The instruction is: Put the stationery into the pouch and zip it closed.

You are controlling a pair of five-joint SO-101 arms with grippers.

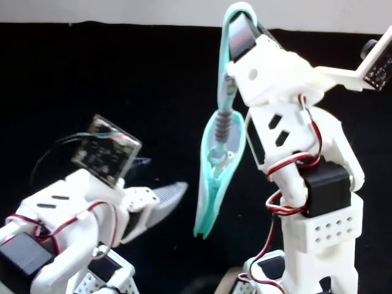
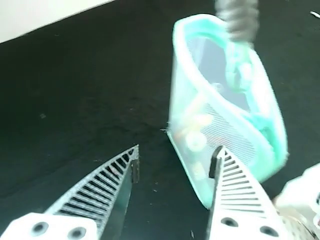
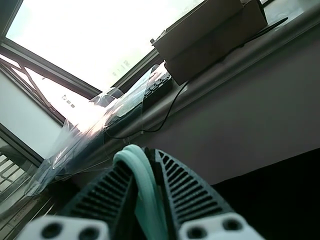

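Your left gripper (image 2: 176, 150) sits closest to the lens in the left wrist view. Its two ribbed fingers stand wide apart with nothing between them, so read it as released and empty. In the high view, locate the same gripper (image 1: 170, 193) low over the table (image 1: 122, 79), with its tip just beside the lower end of the pouch (image 1: 211, 184) but apart from it.

Surface and room: the table is plain black (image 2: 75, 90), and a pale wall (image 1: 153, 11) runs along its far edge. The right wrist view looks up at a bright window (image 3: 85, 35), a cardboard box (image 3: 210, 35) on a ledge and a clear plastic sheet (image 3: 95, 125) next to it.

Right gripper (image 3: 146, 155): its fingers are clenched on a mint-green strap of the pouch (image 3: 145, 180), which fills the narrow gap between them. In the high view the right gripper (image 1: 240, 30) is raised high and the pouch hangs down from it at a tilt. You cannot tell whether its lower end touches the table.

Pouch (image 2: 225, 110): it has a mint-green rim and a see-through wall. The stationery (image 2: 195, 137) lies inside near the lower end, showing as orange and pale shapes that you cannot tell apart. A grey ribbed piece (image 1: 223, 125) hangs at the pouch's upper part.
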